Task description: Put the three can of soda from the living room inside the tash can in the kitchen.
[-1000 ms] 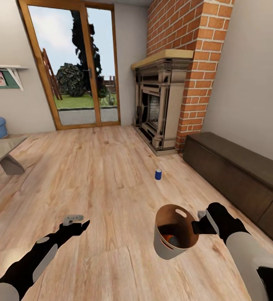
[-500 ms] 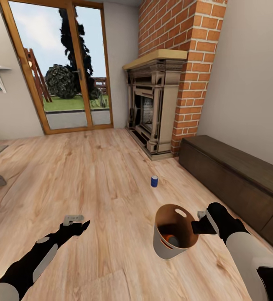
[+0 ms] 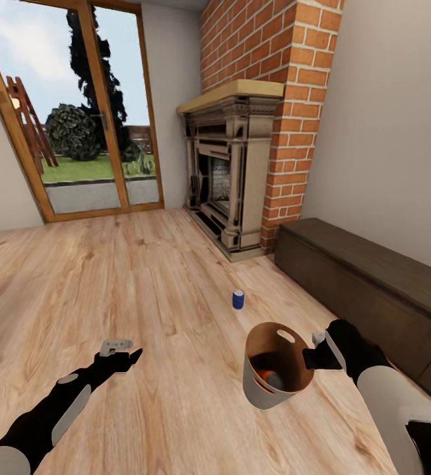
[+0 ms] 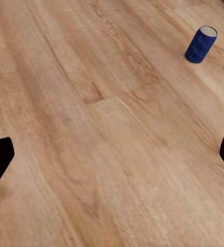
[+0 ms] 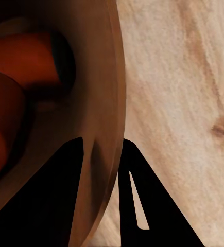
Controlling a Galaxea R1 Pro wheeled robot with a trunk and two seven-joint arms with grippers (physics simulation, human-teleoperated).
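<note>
wood floor, brick fireplace, glass doors

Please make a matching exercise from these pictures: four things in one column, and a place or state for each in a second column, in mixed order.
Things:
1. blue can
2. orange cans
3. bin
4. left pincer

Places or states:
a. held at its rim by the right pincer
b. open and holding nothing
c. upright on the floor
d. lying inside the bin

Pairs: 1-c, 2-d, 3-a, 4-b
</note>
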